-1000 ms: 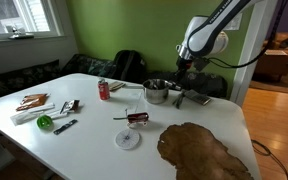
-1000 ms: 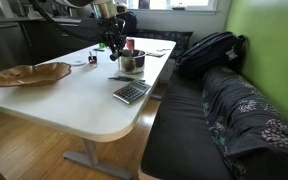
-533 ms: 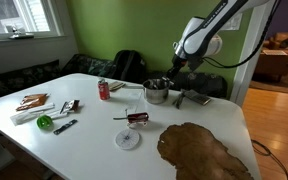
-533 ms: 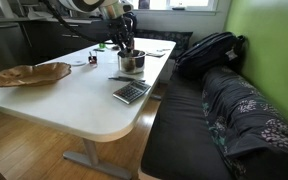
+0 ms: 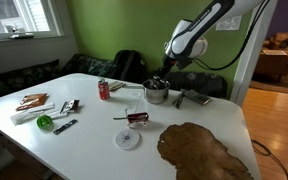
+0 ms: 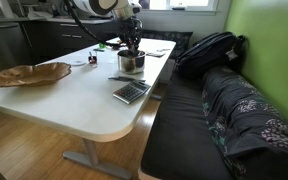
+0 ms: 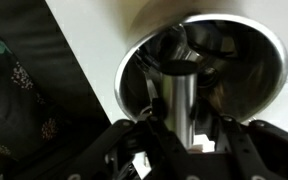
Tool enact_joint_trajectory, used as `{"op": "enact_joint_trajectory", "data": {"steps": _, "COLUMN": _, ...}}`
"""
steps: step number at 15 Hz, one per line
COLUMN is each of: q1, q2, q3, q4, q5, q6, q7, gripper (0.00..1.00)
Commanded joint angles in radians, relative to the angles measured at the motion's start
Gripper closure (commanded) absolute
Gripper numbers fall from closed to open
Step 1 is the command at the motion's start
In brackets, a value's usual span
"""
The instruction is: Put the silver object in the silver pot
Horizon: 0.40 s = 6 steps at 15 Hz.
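Jaws closed on the silver object, directly over the silver pot.
The jaws gripped the silver object (image 7: 181, 105) upright, pointing into the silver pot (image 7: 252, 68) at 12 o'clock, probably to drop it cleanly; the red can (image 5: 104, 90) stood at 9 o'clock on the surface (image 5: 94, 138).

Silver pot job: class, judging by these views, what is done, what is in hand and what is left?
Done: the end effector grips the silver object. In hand: it hangs over the silver pot, at its mouth. Left: lower, release, withdraw.

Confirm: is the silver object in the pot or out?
Not released: jaws grip the silver object, its end over the silver pot.
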Motion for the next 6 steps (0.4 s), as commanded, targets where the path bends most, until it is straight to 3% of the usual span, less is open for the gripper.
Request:
{"op": "enact_joint_trajectory", "data": {"steps": 1, "q1": -0.002, "q2": 0.025, "q3": 0.009, "q4": 0.045, "q5": 0.008, "q6": -0.029, "q7": 0.014, "gripper": 0.26}}
{"op": "enact_joint_trajectory", "data": {"steps": 4, "q1": -0.064, "q2": -0.021, "q3": 0.124, "q4": -0.001, "q5": 0.036, "q6": -0.038, "q7": -0.081, "gripper": 0.03}}
{"op": "enact_joint_trajectory", "data": {"steps": 5, "q1": -0.014, "q2": 0.014, "q3": 0.047, "q4": 0.032, "q5": 0.01, "q6": -0.005, "q7": -0.018, "gripper": 0.0}}
{"op": "enact_joint_trajectory", "data": {"steps": 6, "q1": -0.017, "q2": 0.01, "q3": 0.062, "q4": 0.032, "q5": 0.013, "q6": -0.006, "q7": -0.024, "gripper": 0.13}}
